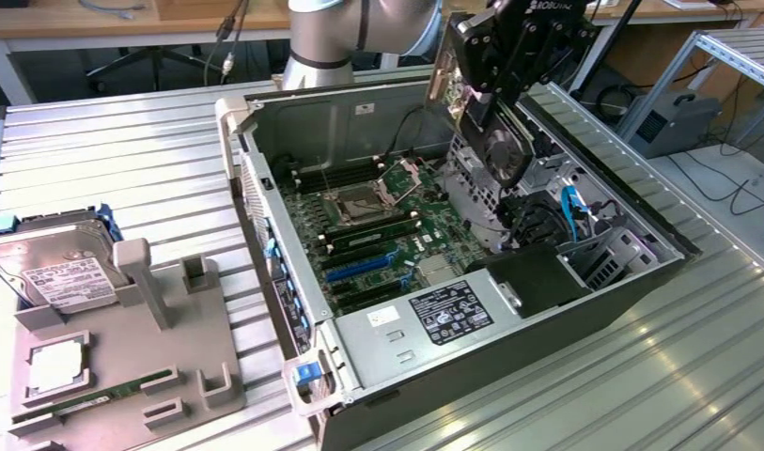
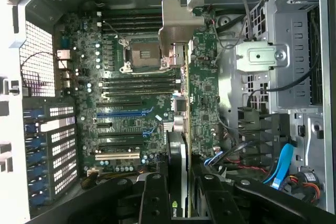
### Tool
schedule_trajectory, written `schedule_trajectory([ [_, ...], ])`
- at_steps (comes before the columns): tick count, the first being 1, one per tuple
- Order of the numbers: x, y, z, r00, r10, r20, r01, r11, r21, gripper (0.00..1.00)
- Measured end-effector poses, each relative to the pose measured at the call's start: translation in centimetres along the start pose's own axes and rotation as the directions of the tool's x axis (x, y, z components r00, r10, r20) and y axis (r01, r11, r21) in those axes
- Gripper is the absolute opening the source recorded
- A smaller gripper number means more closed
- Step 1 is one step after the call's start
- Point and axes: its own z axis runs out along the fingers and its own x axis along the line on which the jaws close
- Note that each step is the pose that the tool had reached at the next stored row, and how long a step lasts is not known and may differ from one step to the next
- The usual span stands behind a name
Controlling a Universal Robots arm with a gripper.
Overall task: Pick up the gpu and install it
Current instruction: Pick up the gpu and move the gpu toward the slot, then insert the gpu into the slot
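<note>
Closest to the lens: black two-fingered claw (image 2: 181,190), mine, with its fingers (image 2: 153,195) pressed on both faces of a card seen edge-on.
Claw state: clamped on the gpu, with the jaws drawn in to the card's thickness.
Task's thing: thin flat dark gpu (image 2: 201,95) with a green board face and a bent silver metal bracket (image 2: 178,22) at its far end. It hangs from my grip and rests on nothing.
Where it hangs: over the open dark metal computer case (image 1: 272,132), above the green motherboard (image 2: 131,85), beside the grey drive cage (image 2: 273,56).
Exterior view: claw (image 1: 494,94) high over the case, gpu (image 1: 497,150) hanging below it.
Step in hand: as I judge it, the carry. The card is lifted but not yet seated.
What seating calls for: I judge the connector edge must lie along a long blue slot (image 2: 119,114), with the bracket at the perforated rear wall (image 2: 58,145). The card does not look parallel to that slot yet. Loose cables nearby need avoiding.
</note>
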Motion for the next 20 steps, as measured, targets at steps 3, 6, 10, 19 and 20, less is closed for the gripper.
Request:
schedule_trajectory([
  [3,-0.5,0.02,0.02,1.0000,0.000,0.0000,0.000,1.0000,-0.0001,0.27],
  [6,-2.4,0.11,0.08,1.0000,0.000,0.0000,0.000,1.0000,0.0001,0.27],
  [10,-4.8,0.23,0.18,1.0000,0.000,0.0000,0.000,1.0000,-0.0004,0.27],
  [19,-6.2,0.29,0.23,1.0000,0.000,0.0000,0.000,1.0000,-0.0006,0.27],
  [20,-6.2,0.29,0.23,1.0000,0.000,0.0000,0.000,1.0000,-0.0006,0.27],
])
